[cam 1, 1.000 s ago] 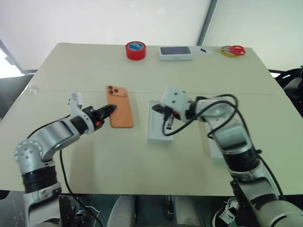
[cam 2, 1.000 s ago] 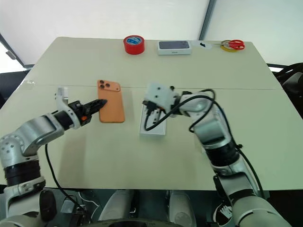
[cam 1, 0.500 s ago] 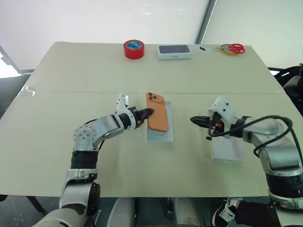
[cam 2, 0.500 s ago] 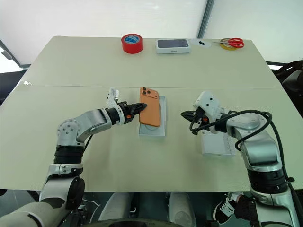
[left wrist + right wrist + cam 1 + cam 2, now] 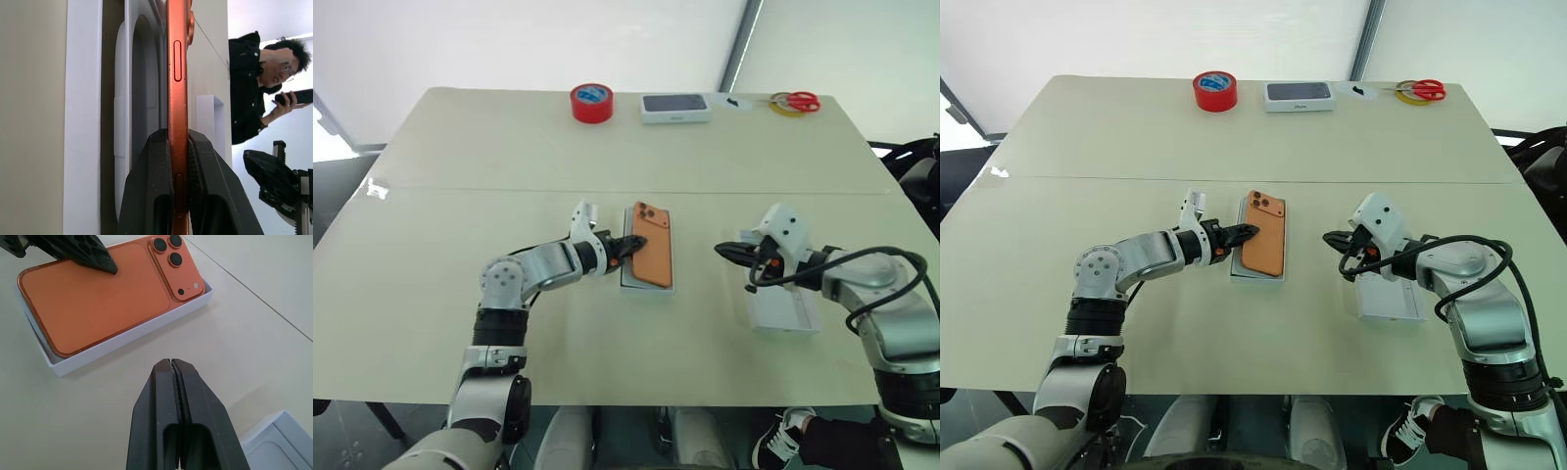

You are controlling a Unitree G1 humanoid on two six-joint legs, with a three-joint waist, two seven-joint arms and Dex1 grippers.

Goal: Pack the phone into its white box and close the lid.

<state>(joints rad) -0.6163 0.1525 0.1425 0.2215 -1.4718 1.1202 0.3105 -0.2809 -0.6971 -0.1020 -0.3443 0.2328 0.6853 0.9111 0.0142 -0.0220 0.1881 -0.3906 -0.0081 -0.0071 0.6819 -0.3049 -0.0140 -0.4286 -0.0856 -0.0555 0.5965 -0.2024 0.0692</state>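
The left gripper (image 5: 1237, 235) pinches the phone (image 5: 1264, 245) by its long left edge, one black finger above and one below; in the left wrist view both fingers (image 5: 154, 181) press flat against the orange edge. The phone lies camera-side up over the white box (image 5: 628, 283), its lens cluster at the far end. It is not seated level: in the right wrist view the gripped side rides above the box wall, while the lens corner sits inside the wall.

The right gripper (image 5: 728, 254) has its fingers pressed together on nothing, the tips pointing left toward the box. It hovers over bare tabletop, apart from the phone, by the far-left part of the white lid (image 5: 785, 311), which lies open side up to the right of the box.

Bare table (image 5: 607, 352) surrounds the box on all sides, with a clear strip between box and lid. Well apart, along the far edge, sit a red tape roll (image 5: 592, 103), a small white box (image 5: 676, 108) with a dark phone printed on top, and red-handled scissors (image 5: 795, 102). A person (image 5: 254, 88) in dark clothing shows in the left wrist view beyond the table.
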